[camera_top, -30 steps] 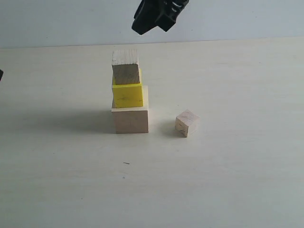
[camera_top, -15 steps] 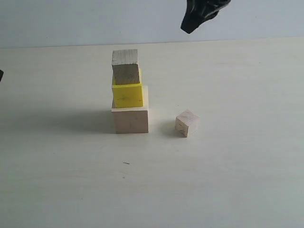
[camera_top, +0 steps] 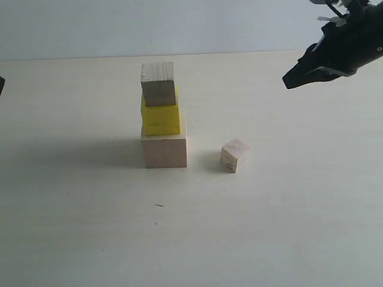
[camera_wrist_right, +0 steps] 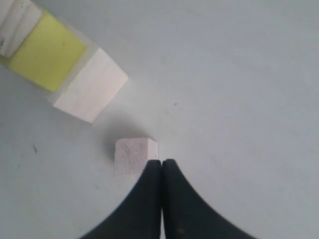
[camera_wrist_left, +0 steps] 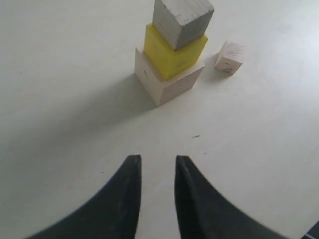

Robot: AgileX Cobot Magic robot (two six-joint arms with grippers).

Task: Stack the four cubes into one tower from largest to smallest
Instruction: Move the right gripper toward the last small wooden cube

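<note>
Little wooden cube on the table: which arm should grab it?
Right. The right fingers hang on the same side of the stacked cubes as the small pale wood cube; the left fingers are opposite.

A pale, cream-coloured worktop fills most of the exterior view, its surface matt and smooth, with faint streaks running across it. A tiny dark speck marks it toward the near side. Behind its far edge rises a plain wall, whitish with a cool blue-grey tint and evenly lit. The light is soft and diffuse. A faint grey shadow spreads leftward over the worktop with blurred edges. In the wrist views the same surface looks greyer and duller.
</note>
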